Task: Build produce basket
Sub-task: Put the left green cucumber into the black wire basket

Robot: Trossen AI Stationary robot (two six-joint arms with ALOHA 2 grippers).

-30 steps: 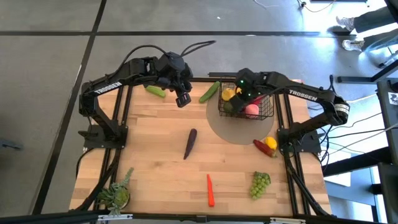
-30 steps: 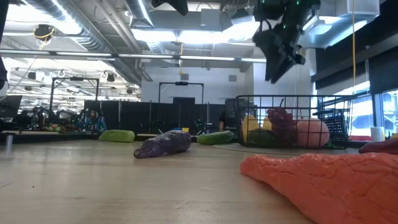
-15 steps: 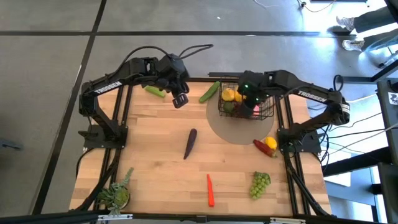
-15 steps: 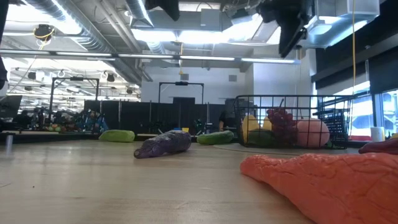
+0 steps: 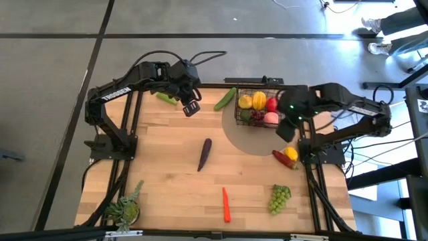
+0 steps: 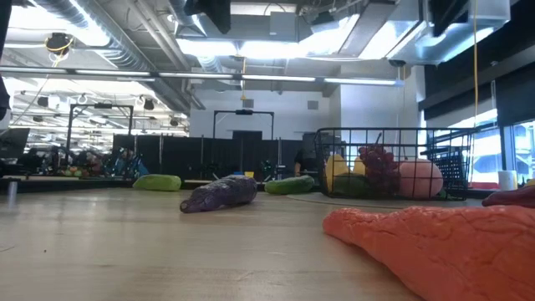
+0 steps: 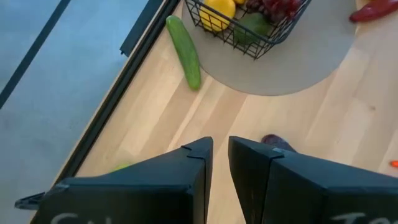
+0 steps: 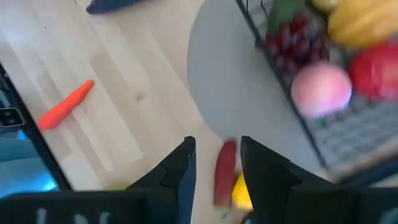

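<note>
The black wire basket stands on a grey round mat at the far right. It holds a pink peach, dark grapes and yellow, red and green pieces. On the wood lie a purple eggplant, an orange carrot, green grapes, a red pepper beside a yellow piece, and a cucumber. My right gripper hangs open above the mat's right edge, beside the basket, with nothing between its fingers. My left gripper hangs slightly open and empty over the far left of the table.
A second green piece lies at the far edge behind my left gripper. A leafy potted plant stands at the near left corner. Bare wood stretches between the eggplant and the plant.
My right gripper has risen from over the basket and swung toward the table's right edge, ending beside the basket over the mat's rim; it still shows in the low view at the top. Its finger gap looks unchanged. The produce in the basket lies still.
</note>
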